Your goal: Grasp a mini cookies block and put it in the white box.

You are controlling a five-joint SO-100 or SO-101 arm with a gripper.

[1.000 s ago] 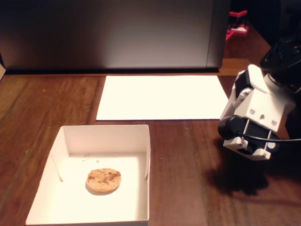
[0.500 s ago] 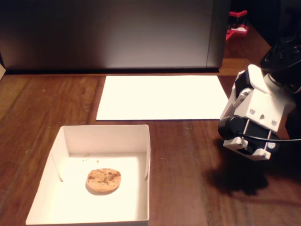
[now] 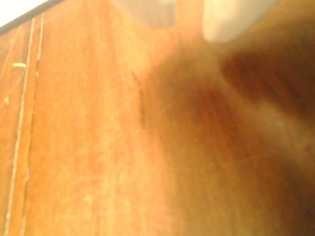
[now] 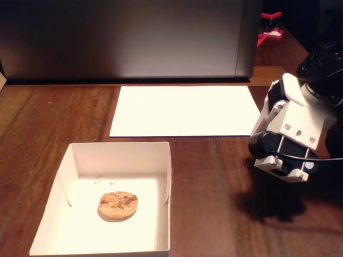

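In the fixed view the mini cookies block (image 4: 118, 204), a round tan cookie with dark specks, lies flat on the floor of the white box (image 4: 120, 153), at the front left of the wooden table. My white arm (image 4: 292, 134) hangs folded low at the right edge, well away from the box. Its finger ends show at its lower end. The wrist view is close to bare wood and blurred. Only two pale blurred finger ends of my gripper (image 3: 189, 14) reach in at the top edge, with nothing seen between them.
A flat white paper sheet (image 4: 185, 110) lies behind the box. A grey panel (image 4: 128, 37) stands along the back of the table. A red object (image 4: 270, 27) sits at the far right, behind the arm.
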